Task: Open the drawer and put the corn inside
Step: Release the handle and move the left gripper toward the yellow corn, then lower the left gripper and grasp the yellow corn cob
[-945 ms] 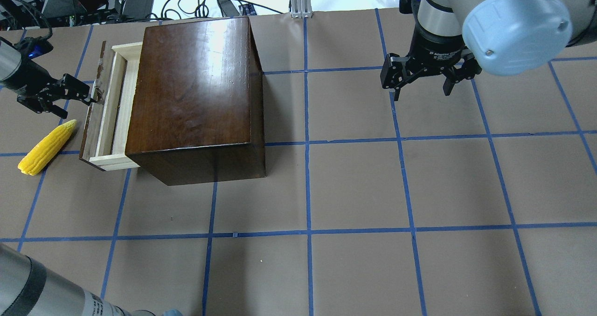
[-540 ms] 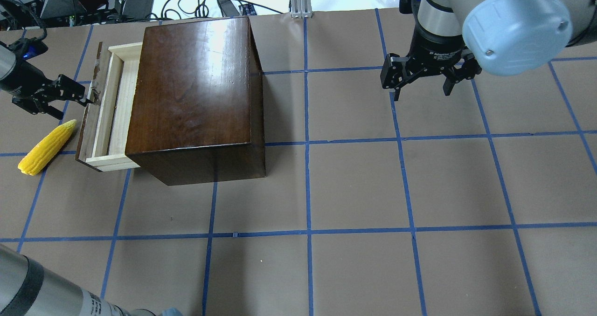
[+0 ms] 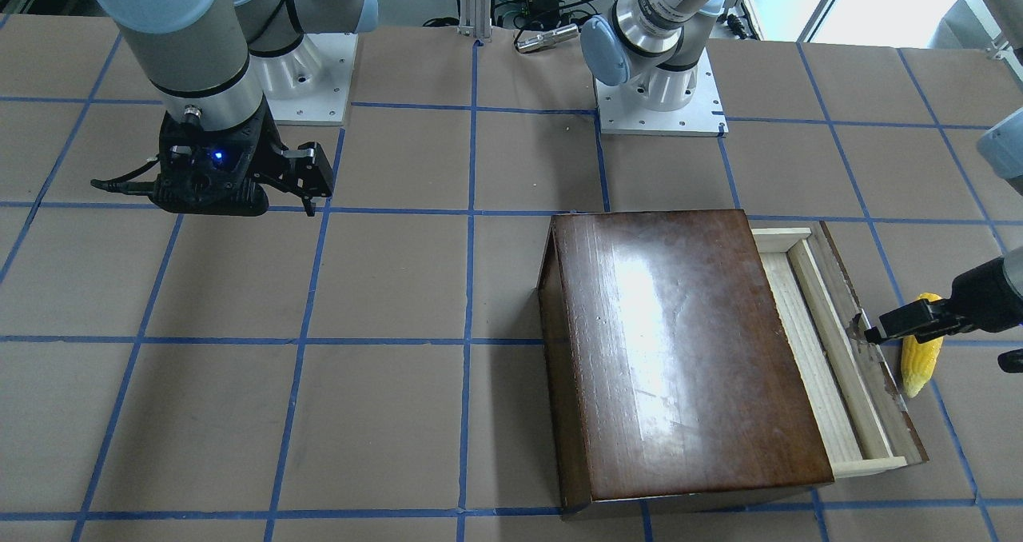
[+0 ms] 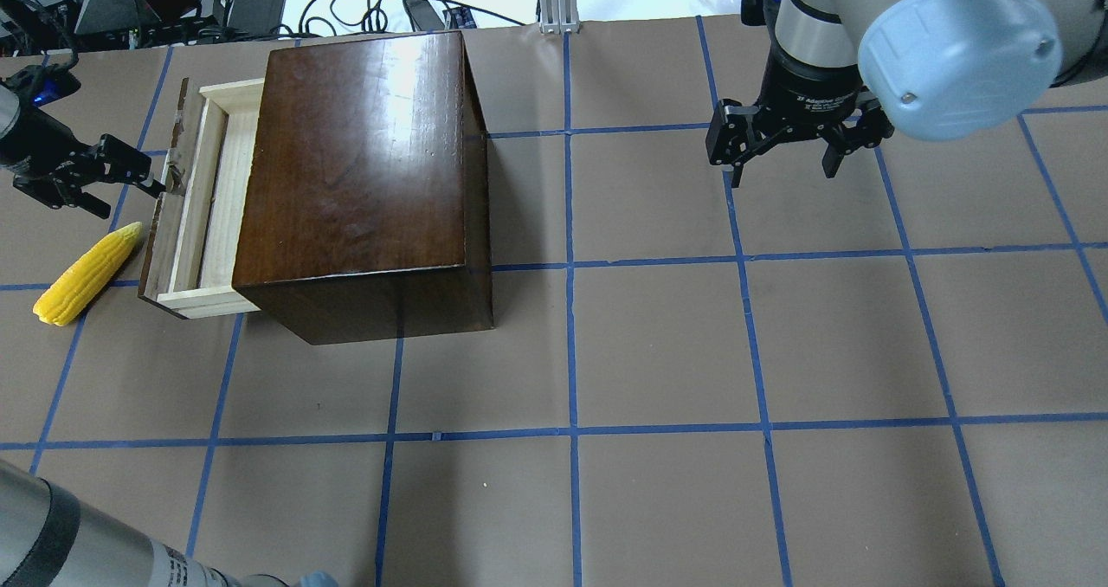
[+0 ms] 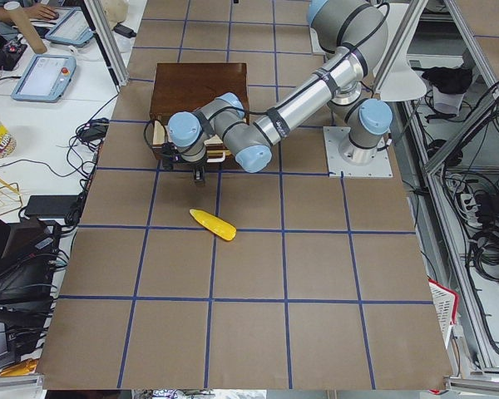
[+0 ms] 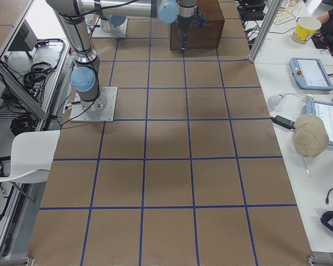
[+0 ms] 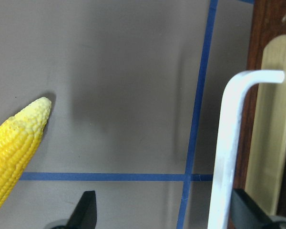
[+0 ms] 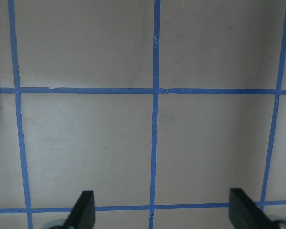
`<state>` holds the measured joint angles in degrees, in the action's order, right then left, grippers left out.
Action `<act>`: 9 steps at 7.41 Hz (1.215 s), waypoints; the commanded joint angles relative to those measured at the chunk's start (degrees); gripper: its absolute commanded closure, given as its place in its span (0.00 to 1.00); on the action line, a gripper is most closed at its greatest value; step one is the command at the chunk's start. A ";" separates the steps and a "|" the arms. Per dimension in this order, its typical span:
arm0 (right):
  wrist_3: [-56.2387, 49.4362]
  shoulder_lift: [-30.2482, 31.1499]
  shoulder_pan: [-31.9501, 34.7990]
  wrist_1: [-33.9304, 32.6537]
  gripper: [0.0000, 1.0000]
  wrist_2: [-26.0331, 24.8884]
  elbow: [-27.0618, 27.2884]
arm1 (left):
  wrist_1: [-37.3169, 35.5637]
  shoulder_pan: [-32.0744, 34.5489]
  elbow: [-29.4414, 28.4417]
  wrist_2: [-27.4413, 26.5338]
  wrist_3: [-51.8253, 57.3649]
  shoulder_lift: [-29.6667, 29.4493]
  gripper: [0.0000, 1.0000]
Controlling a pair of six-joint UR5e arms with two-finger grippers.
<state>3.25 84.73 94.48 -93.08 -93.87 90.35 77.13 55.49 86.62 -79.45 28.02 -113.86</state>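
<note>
On the table (image 4: 658,345), robot's L side: the drawer (image 4: 212,197) is seen pulled partway out of the dark box (image 4: 363,154).
The L gripper (image 4: 134,202) is held at the drawer's front panel w/ jaws spread wide; the pale handle (image 7: 229,143) is seen btwn them, close to one finger. The R gripper (image 4: 783,171) is held over the table, well apart from the box, jaws also spread. The corn (image 4: 86,274) is laid on the table just beside the drawer front, outside the tray.

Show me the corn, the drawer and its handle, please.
corn (image 4: 86,262): overhead view, middle of the cob.
drawer (image 4: 192,215): overhead view, pale front wall.
handle (image 7: 229,143): left wrist view, white upright bar.
</note>
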 commanded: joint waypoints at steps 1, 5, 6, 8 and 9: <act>0.00 0.00 0.00 -0.09 0.00 0.00 0.00 | 0.13 -0.03 -0.13 -4.97 2.02 1.36 0.00; 0.00 0.00 0.00 0.00 0.00 0.00 0.00 | -0.67 -1.07 -1.63 -17.75 16.53 -0.39 0.00; 0.00 0.00 0.00 0.00 0.00 0.00 0.00 | -1.71 -2.82 -1.45 -17.93 23.76 -1.96 0.00; 0.00 0.00 0.00 0.00 0.00 0.00 0.00 | -4.34 -6.25 -1.01 -17.76 30.15 -4.95 0.00; 0.00 0.00 0.00 0.00 0.00 0.00 0.00 | -7.84 -6.61 -0.84 -17.84 31.82 -6.71 0.00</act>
<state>3.25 84.72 94.48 -93.07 -93.87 90.35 72.61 49.96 85.57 -97.23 57.26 -118.57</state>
